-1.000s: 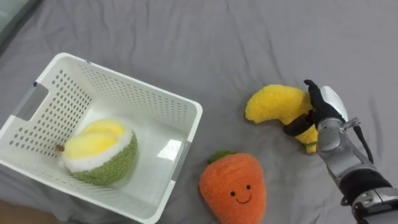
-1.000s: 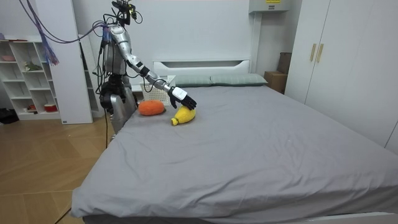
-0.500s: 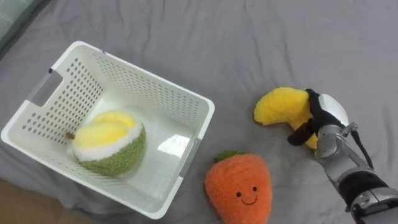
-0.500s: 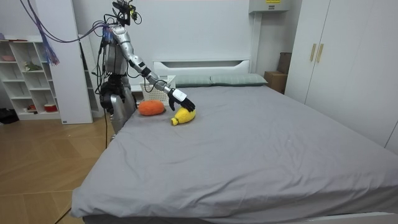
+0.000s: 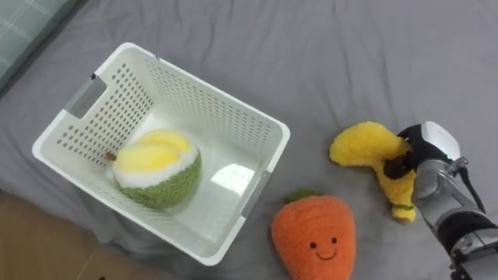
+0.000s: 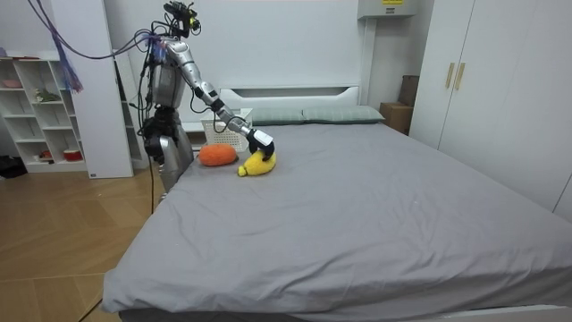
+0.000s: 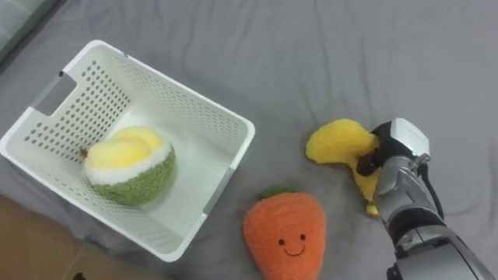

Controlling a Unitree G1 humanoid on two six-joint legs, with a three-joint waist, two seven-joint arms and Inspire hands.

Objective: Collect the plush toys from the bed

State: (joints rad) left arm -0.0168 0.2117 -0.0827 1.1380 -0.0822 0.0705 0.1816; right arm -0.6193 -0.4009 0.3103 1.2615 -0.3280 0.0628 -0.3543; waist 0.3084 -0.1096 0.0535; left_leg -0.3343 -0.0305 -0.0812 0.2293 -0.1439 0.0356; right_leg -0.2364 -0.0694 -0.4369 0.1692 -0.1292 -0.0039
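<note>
We see the yellow banana toy lying on the grey bed, our right hand at its three o'clock with dark fingers curled round its middle. The orange carrot toy lies near, at its seven o'clock. At nine o'clock, well apart, sits the white basket, holding a green-and-yellow plush fruit.

One white basket, one yellow plush banana, one orange plush carrot, one green-and-yellow plush fruit
</note>
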